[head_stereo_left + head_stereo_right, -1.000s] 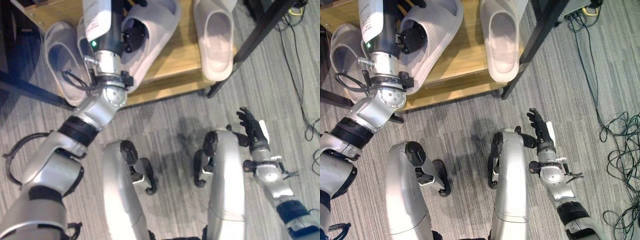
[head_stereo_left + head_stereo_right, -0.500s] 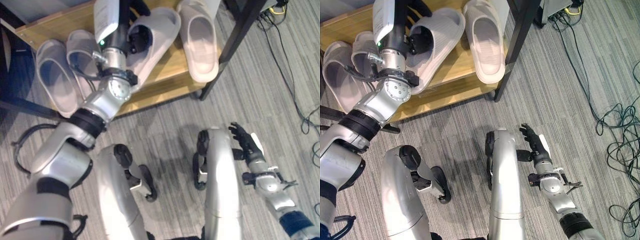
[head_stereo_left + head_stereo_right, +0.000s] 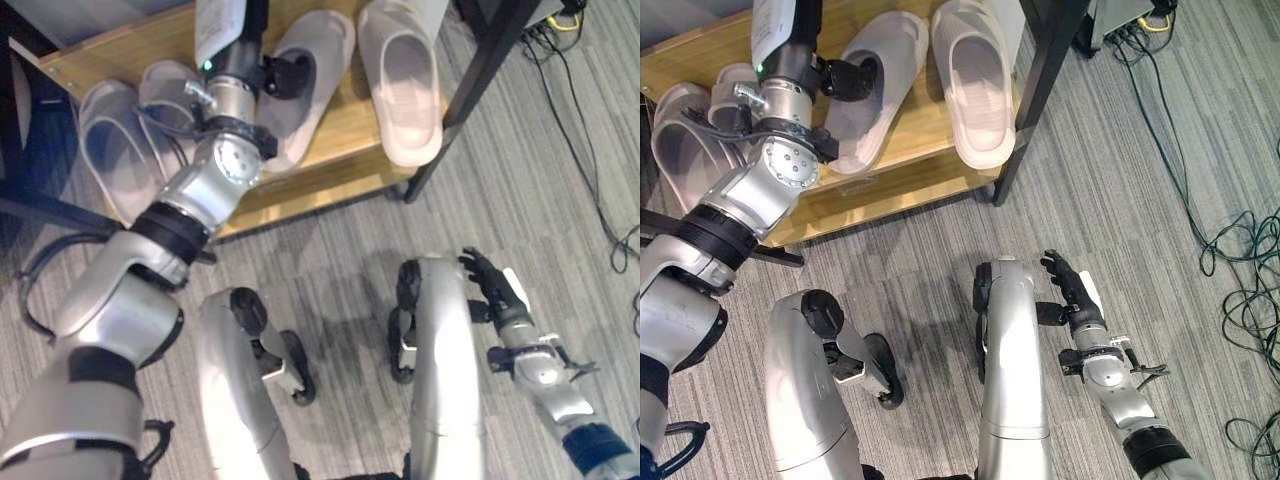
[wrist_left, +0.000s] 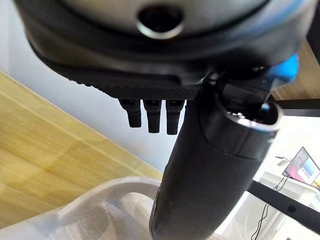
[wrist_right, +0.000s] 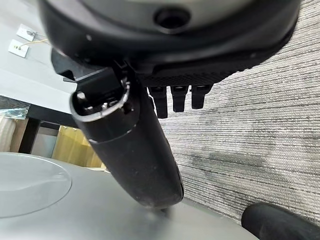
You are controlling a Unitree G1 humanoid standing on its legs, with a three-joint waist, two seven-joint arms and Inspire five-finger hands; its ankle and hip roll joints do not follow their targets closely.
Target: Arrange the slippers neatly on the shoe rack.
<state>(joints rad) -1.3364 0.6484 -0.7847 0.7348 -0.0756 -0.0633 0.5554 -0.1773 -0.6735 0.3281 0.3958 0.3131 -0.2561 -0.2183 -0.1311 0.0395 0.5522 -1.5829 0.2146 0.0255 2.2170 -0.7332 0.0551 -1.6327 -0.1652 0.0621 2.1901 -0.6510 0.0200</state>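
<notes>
Across the grey carpeted floor (image 3: 1200,160) stands the wooden shoe rack (image 3: 915,145), its shelf a light plank carried on a black metal frame whose right post (image 3: 1035,75) slants down to the carpet. Four pale slippers lie on that shelf. At its left end two slippers (image 3: 110,160) sit close beside each other with their heels over the front edge. Further right lies the angled slipper (image 3: 875,85), turned so that its heel points toward the front left and its toe toward the back right. Just beside it, nearest the post, the right slipper (image 3: 975,85) lies straight with its heel slightly past the shelf's front edge.

Reaching up from the lower left, the silver arm ends in the left robot hand (image 3: 852,76), which sits at the opening of the angled slipper. Its dark thumb presses down into the slipper's pale upper in the left wrist view, while the fingers (image 4: 152,116) show past the palm, short and nearly straight, above the wood. Whether they close on the slipper I cannot tell.

Well apart from the rack, low over the carpet at the right, hangs the right robot hand (image 3: 1072,292), holding nothing, with its fingers relaxed and loosely extended. A tangle of cables (image 3: 1245,300) lies on the floor to the far right.
</notes>
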